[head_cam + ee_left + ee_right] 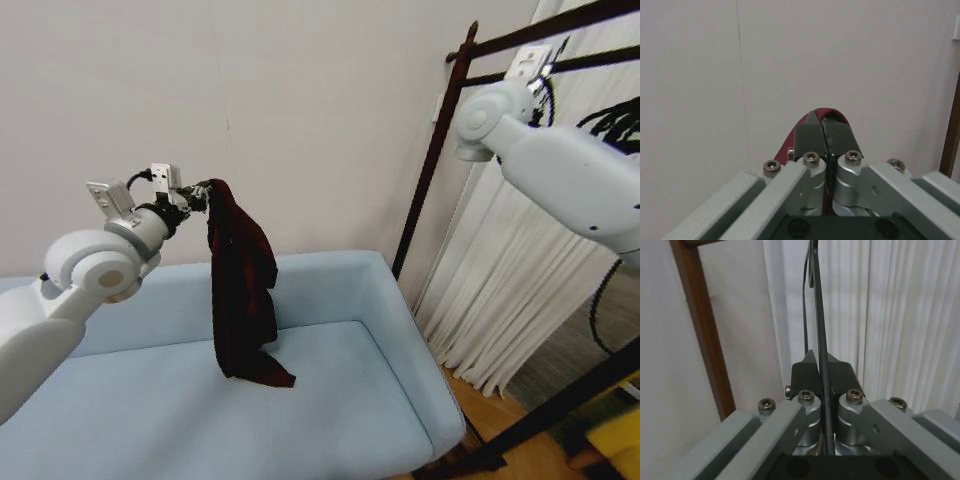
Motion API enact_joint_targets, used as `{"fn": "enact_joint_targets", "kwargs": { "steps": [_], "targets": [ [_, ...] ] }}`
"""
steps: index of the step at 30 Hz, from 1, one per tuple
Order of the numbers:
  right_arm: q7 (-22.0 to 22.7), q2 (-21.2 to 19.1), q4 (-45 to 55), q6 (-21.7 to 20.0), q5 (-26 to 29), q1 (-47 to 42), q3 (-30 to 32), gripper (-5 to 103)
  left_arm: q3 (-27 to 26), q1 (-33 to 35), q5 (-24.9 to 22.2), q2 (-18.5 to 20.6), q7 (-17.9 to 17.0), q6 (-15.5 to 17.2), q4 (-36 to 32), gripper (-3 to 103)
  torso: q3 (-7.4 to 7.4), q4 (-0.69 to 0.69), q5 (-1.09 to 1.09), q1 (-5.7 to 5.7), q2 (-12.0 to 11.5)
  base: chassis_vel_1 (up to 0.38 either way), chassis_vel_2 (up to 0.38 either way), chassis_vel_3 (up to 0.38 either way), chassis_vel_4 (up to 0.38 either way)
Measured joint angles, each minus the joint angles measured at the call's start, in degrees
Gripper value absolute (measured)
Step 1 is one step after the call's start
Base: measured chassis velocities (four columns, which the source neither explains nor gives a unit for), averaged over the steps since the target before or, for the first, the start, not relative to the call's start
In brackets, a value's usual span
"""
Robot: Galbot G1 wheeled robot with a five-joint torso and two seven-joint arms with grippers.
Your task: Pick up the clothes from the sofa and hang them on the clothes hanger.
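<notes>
The left gripper (pixel 203 193) is raised over the sofa back, and its two dark fingers (pixel 807 135) are pressed together on a fold of the garment (pixel 240 290). In the left wrist view the gripper (pixel 825 122) has a curved band of the dark red cloth (pixel 790 142) wrapping up and around the fingertips. The garment is soft, matt fabric. It hangs from the pinch point in a long, loosely folded column, and its lower end lies crumpled on the seat of the sofa (pixel 340 420). The sofa is upholstered in smooth pale blue material with rounded edges and a low back set against a plain light wall (pixel 300 90). The right gripper (pixel 533 68) is held high at the upper rails of the rack (pixel 432 150). Its fingers (pixel 807 375) are closed flat on a thin dark strip (pixel 817 300), which is narrow, rigid and straight and runs upward out of the jaws. The right gripper (pixel 823 360) sits beside one dark brown wooden post of the rack (pixel 702 325). A white pleated curtain (pixel 500 290) hangs behind the rack, with fine vertical folds (pixel 890 315).
</notes>
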Motion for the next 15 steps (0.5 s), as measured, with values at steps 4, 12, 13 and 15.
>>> {"fn": "enact_joint_targets", "kwargs": {
  "steps": [4,12,13,15],
  "targets": [
    [-1.3,-3.1,7.0,-0.2,0.8,-3.8,2.2,1,0.0,0.3,0.1,0.3,0.0,0.0,0.5,0,-0.01,-0.02,0.01,-0.01,0.0,0.000,0.000,0.000,0.000],
    [-22.8,-12.1,23.8,-2.4,0.4,-13.6,9.0,1,1.4,0.7,-0.1,2.1,1.2,0.0,2.1,0,-0.01,-0.02,0.01,0.00,0.0,0.000,0.000,0.000,0.000],
    [-28.7,-13.9,26.7,-3.3,0.5,-16.4,11.7,1,1.7,0.8,-0.1,2.8,1.5,0.1,2.5,0,0.00,-0.02,0.01,-0.01,0.0,0.000,0.000,0.000,0.000],
    [-33.4,-15.3,28.7,-3.8,0.7,-18.8,14.3,1,1.9,0.9,-0.1,3.3,1.6,0.3,2.8,0,0.00,-0.01,0.00,-0.01,0.0,0.000,0.000,0.000,0.000]
  ]
}}
